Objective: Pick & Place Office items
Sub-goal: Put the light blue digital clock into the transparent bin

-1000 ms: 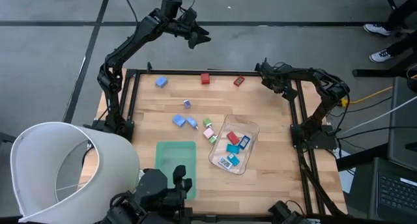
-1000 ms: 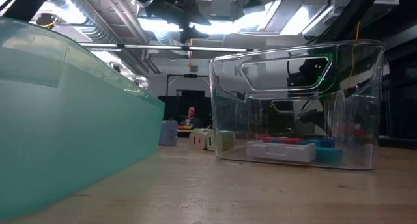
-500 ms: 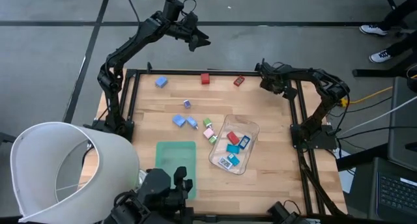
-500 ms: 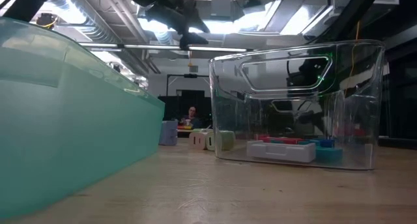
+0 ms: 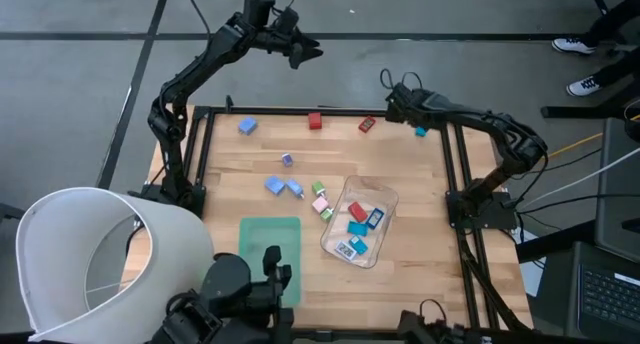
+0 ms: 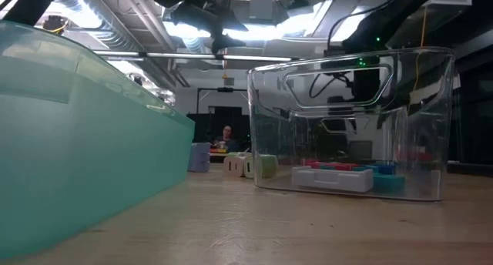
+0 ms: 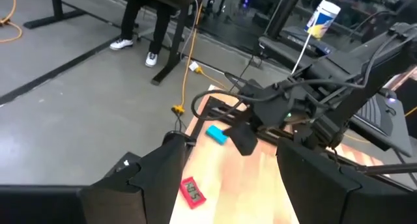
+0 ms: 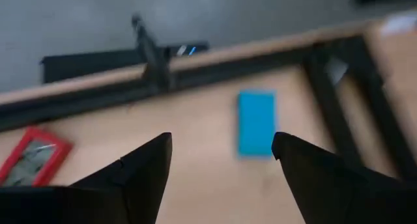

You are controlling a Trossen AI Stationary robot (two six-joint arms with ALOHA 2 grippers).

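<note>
Wooden surface [image 5: 400,174] bordered by a black metal frame [image 5: 462,174]. A clear plastic rectangular tray [image 5: 387,199] lies right of centre, set at an angle; in the low view its transparent wall [image 6: 416,119] fills the right half. A green rectangular bin [image 5: 268,239] lies just beside the tray, on its left, near the front edge. A large white lampshade-like cylinder [image 5: 90,254] stands at the front left corner. Grey floor [image 5: 80,74] surrounds the surface. A person's white shoes [image 5: 585,64] appear at upper right; a laptop [image 5: 610,294] sits at lower right.

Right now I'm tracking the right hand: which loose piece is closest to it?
The teal piece at the table's far right edge, just beside the right hand; the red ones lie farther left.
</note>
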